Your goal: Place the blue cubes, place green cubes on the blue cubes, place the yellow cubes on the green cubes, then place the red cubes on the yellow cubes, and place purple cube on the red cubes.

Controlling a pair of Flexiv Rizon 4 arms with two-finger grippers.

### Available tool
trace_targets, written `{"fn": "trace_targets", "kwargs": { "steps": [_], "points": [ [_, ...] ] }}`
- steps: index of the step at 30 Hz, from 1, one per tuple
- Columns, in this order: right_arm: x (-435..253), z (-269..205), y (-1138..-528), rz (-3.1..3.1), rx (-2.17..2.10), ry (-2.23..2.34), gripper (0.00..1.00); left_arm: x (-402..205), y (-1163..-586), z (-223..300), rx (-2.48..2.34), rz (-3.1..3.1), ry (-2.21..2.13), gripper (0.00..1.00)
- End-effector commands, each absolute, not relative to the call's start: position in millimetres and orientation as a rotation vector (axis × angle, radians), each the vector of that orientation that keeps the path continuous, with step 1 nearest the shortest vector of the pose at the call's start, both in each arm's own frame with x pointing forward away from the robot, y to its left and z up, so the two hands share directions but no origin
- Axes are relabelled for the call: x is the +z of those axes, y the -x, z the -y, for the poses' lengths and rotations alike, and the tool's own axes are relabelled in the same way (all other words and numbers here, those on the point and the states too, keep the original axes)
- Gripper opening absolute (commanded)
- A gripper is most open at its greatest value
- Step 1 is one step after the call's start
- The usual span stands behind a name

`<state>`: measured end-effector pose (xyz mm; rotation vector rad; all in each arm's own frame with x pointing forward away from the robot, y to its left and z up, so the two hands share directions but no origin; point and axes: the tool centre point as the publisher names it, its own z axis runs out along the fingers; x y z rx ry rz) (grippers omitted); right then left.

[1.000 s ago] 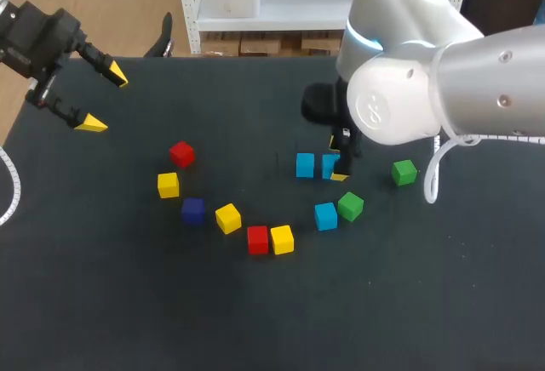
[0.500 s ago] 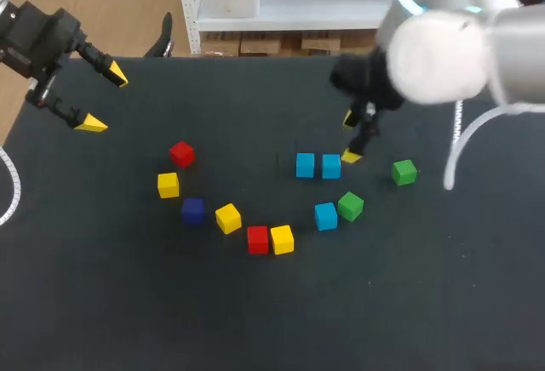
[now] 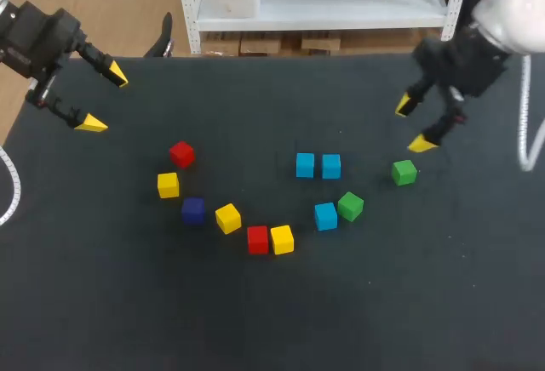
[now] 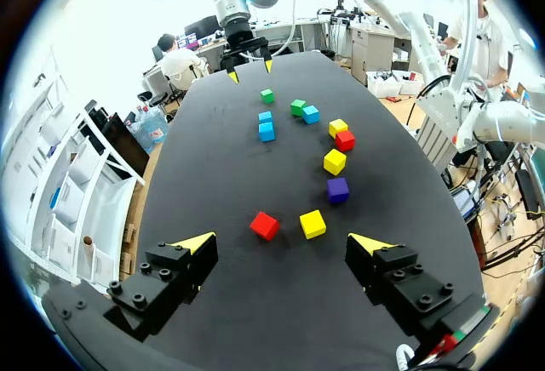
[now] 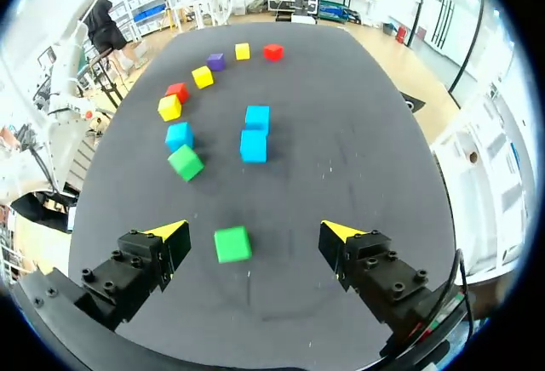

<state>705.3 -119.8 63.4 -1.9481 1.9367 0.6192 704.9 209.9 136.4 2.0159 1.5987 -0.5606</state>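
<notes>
1. Landmark: the blue pair (image 3: pixel 305 165), two blue cubes set side by side and about touching, near the middle of the table (image 3: pixel 255 320).
2. The third blue cube (image 3: pixel 325 216) lies near the pair on the robot's side, just beside the first green cube (image 3: pixel 350 206).
3. The second green cube (image 3: pixel 404 172) lies apart from the pair, on the right arm's side.
4. Three yellow cubes (image 3: pixel 227 218), two red cubes (image 3: pixel 258 239) and the purple cube (image 3: pixel 193 210) lie in a loose arc on the pair's left-arm side. All rest on the table.
5. The right gripper (image 3: pixel 411 124) is spread and empty, above the second green cube on the side away from the pair.
6. The left gripper (image 3: pixel 102 97) is spread and empty, well apart from the pair.
7. Assessment: the blue layer appears begun, nothing is stacked, and every upper layer remains.
</notes>
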Motion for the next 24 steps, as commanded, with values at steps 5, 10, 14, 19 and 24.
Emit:
{"fn": "trace_targets", "kwargs": {
  "steps": [5,10,14,19,24],
  "points": [
    [70.7,153.1,-686.4,-1.823,0.670,1.985,1.00,136.0,-704.2,-210.6,-0.558,-1.595,-2.016,1.00],
    [70.8,173.9,-684.4,-1.866,0.648,1.945,1.00,136.0,-704.2,-210.6,-0.558,-1.595,-2.016,1.00],
    [69.4,184.4,-683.5,-1.906,0.626,1.904,1.00,136.0,-704.2,-210.6,-0.558,-1.595,-2.016,1.00],
    [65.9,185.8,-680.9,-1.934,0.618,1.899,1.00,136.0,-704.2,-210.6,-0.558,-1.595,-2.016,1.00],
    [65.3,186.5,-679.9,-1.977,0.615,1.868,1.00,136.0,-704.2,-210.6,-0.558,-1.595,-2.016,1.00]
  ]
}}
